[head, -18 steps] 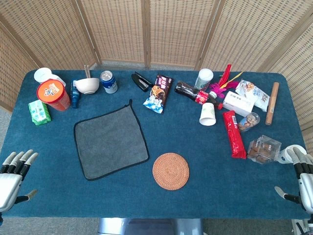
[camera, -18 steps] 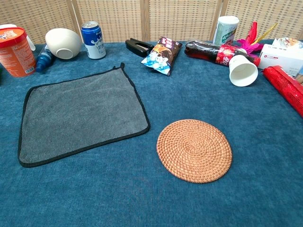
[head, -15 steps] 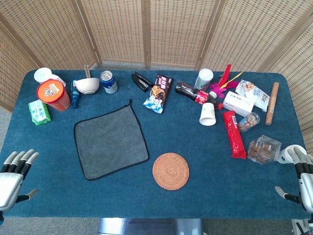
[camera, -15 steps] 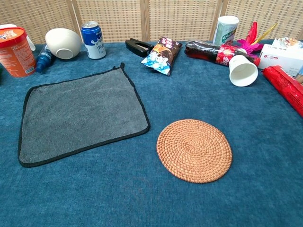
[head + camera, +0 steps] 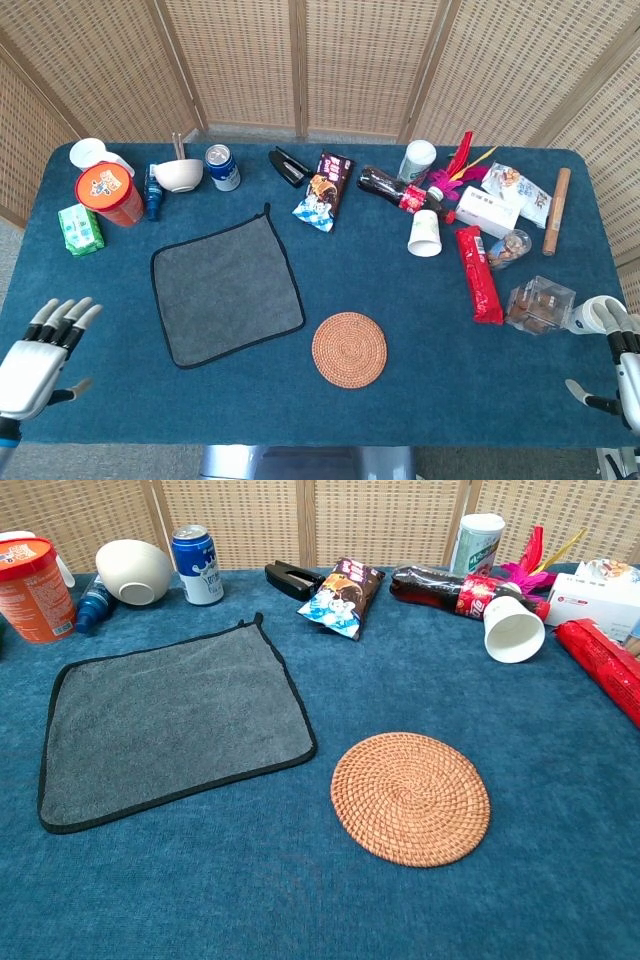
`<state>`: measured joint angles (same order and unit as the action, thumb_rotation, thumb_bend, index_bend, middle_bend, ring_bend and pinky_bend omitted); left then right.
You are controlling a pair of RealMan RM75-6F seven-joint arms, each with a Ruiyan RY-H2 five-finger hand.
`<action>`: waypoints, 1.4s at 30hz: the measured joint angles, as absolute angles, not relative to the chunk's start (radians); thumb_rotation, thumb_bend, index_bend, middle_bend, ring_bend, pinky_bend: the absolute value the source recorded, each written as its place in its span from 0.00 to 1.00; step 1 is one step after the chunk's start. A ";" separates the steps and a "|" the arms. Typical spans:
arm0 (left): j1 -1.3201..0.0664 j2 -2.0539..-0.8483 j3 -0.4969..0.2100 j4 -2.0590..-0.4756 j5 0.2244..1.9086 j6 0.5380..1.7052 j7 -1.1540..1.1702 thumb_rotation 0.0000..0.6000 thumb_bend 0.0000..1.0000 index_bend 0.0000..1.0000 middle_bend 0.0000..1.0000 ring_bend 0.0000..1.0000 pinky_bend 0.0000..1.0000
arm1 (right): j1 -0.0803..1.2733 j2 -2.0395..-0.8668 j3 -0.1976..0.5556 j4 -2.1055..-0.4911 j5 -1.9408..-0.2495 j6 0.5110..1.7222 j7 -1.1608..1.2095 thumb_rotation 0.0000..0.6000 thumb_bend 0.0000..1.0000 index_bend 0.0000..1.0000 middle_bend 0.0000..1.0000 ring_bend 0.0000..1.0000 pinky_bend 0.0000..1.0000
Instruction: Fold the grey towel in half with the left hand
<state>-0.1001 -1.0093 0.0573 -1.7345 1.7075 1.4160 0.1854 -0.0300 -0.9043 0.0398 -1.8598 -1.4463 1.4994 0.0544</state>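
The grey towel (image 5: 227, 287) with black edging lies flat and unfolded on the blue table, left of centre; the chest view shows the towel (image 5: 170, 723) spread out too. My left hand (image 5: 38, 355) hovers over the table's front left corner, well to the left of the towel, fingers spread and holding nothing. My right hand (image 5: 618, 360) sits at the front right edge, partly cut off by the frame, fingers apart and empty. Neither hand appears in the chest view.
A round woven coaster (image 5: 349, 349) lies just right of the towel. Along the back stand an orange tub (image 5: 108, 193), a white bowl (image 5: 178, 175), a can (image 5: 222, 167), a snack bag (image 5: 326, 189), a cola bottle (image 5: 395, 189) and a paper cup (image 5: 425, 234). Several packets crowd the right side.
My left hand has moved slightly right, further over the table toward the towel. The towel and the right hand have stayed where they were.
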 measured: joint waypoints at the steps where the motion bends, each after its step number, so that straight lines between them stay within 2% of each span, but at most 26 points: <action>1: -0.114 -1.005 0.052 -1.738 1.711 1.404 0.195 1.00 0.09 0.05 0.00 0.00 0.05 | -0.030 -0.903 0.041 -1.859 -1.443 1.499 0.058 1.00 0.00 0.00 0.00 0.00 0.00; 13: -0.361 -1.027 -0.059 -1.742 1.706 1.158 0.298 1.00 0.09 0.12 0.00 0.00 0.00 | -0.025 -0.895 0.051 -1.855 -1.408 1.481 0.075 1.00 0.00 0.00 0.00 0.00 0.00; 29: -0.736 -1.311 -0.168 -1.442 1.659 0.804 0.380 1.00 0.09 0.16 0.00 0.00 0.02 | -0.015 -0.882 0.082 -1.834 -1.328 1.451 0.120 1.00 0.00 0.00 0.00 0.00 0.00; 42: -0.894 -1.476 -0.180 -1.241 1.595 0.693 0.426 1.00 0.09 0.18 0.00 0.00 0.02 | -0.012 -0.871 0.103 -1.814 -1.279 1.430 0.166 1.00 0.00 0.00 0.00 0.00 0.00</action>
